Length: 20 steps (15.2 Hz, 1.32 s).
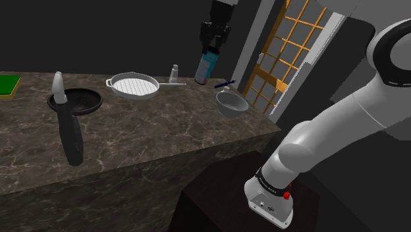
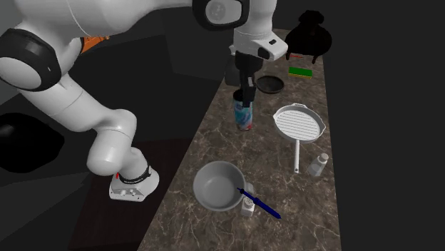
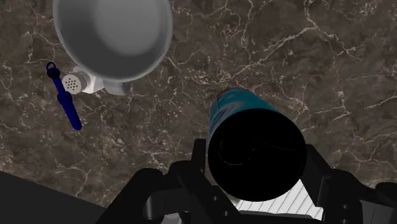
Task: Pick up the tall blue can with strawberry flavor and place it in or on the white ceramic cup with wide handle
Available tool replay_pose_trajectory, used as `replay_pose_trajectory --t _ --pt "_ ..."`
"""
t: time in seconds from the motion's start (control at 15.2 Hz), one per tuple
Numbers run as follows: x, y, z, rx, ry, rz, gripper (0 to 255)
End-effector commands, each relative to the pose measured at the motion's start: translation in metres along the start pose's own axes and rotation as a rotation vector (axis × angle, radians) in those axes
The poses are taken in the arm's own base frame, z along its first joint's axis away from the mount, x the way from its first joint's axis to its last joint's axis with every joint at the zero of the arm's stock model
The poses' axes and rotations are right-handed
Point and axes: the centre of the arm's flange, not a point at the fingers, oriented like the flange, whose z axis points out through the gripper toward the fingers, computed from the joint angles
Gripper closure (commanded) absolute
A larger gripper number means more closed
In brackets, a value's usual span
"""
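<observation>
The arm (image 2: 107, 135) climbs from its stand (image 1: 217, 198), folds over at the elbow and sends the wrist straight down over the marble table (image 2: 214, 235). The jaws are closed part-way, clasping the blue can (image 2: 244, 114) near its upper end. The can hangs upright, raised above the table.

In the second exterior view the grey cup (image 2: 217, 187) sits at 7 o'clock from the can, well apart from it. A ridged grill pan (image 2: 299, 121) lies at 3 o'clock.

The wrist view adds the can's black top, seen from above between the jaws. It also shows a small shaker (image 3: 79, 81) and a blue pen (image 3: 67, 105) just beside the cup.

The shoulder view shows a black bottle (image 1: 71, 132) with a pale top, standing at 8 o'clock from the can.
</observation>
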Motion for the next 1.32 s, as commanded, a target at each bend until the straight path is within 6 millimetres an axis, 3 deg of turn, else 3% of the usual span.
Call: replay_pose_trajectory --t 0.0,0.86,1.25 --pt "-0.011 0.024 -0.003 0.0 0.0 -0.002 255" --pt "-0.08 0.179 -0.024 0.0 0.0 -0.002 255" --pt "-0.08 0.179 0.007 0.0 0.0 -0.002 255"
